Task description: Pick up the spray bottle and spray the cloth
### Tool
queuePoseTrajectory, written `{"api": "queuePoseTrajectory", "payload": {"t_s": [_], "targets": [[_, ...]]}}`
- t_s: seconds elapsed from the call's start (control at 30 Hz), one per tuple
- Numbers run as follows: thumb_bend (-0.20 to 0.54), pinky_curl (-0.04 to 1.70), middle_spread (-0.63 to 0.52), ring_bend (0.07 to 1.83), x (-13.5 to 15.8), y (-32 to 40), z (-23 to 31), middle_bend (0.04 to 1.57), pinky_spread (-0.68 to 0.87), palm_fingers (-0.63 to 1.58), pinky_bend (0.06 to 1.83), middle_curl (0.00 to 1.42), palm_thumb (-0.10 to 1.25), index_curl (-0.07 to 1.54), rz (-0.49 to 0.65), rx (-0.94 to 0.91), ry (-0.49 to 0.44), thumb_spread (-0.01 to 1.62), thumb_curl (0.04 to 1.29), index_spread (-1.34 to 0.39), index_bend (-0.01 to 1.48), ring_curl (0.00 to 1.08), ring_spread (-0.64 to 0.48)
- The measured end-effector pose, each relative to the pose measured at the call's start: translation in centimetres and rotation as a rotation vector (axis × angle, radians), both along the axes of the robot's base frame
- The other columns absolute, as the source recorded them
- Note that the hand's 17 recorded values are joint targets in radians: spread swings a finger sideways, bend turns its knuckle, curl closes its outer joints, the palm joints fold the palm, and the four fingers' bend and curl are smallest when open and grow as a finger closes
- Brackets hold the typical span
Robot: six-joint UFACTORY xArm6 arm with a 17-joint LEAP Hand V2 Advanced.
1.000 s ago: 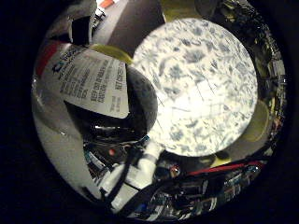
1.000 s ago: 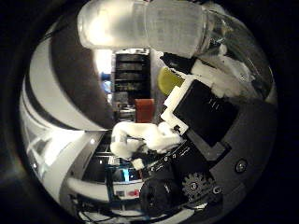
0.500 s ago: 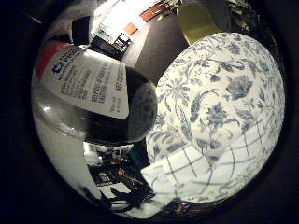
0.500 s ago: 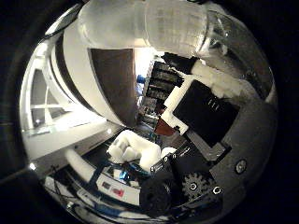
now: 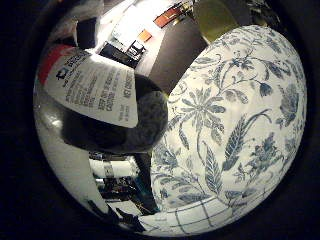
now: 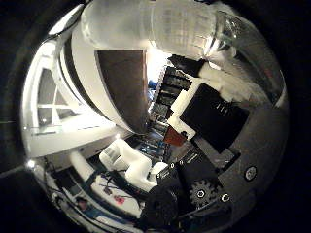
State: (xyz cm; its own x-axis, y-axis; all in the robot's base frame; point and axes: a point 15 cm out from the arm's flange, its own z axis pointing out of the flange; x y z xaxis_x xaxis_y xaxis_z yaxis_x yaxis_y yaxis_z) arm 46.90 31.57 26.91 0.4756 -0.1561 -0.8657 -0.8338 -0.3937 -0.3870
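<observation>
Spray bottle (image 5: 95, 107): lay clasped in the curled right hand (image 6: 209, 141), close against the palm. Cloth (image 5: 235, 130), floral, was near. Advice: aim the nozzle at the cloth before squeezing.

The floral cloth (image 5: 235, 130) now fills far more of the view, seemingly closer.
</observation>
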Motion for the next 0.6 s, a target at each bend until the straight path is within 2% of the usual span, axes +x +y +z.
{"api": "queuePoseTrajectory", "payload": {"t_s": [0.3,0.6], "targets": [[-0.012,1.08,-0.07,1.44,0.9,1.8,-3.5,1.32,-0.22,1.23,1.05,0.55,1.04,0.67,0.025,-0.013,0.035,1.0,0.79,-0.18,1.17,0.54,-0.14],[-0.012,1.07,-0.07,1.44,-0.1,3.1,-7.1,1.32,-0.22,1.24,1.05,0.55,1.05,0.67,0.056,-0.034,0.096,1.0,0.8,-0.18,1.17,0.54,-0.14]]}}
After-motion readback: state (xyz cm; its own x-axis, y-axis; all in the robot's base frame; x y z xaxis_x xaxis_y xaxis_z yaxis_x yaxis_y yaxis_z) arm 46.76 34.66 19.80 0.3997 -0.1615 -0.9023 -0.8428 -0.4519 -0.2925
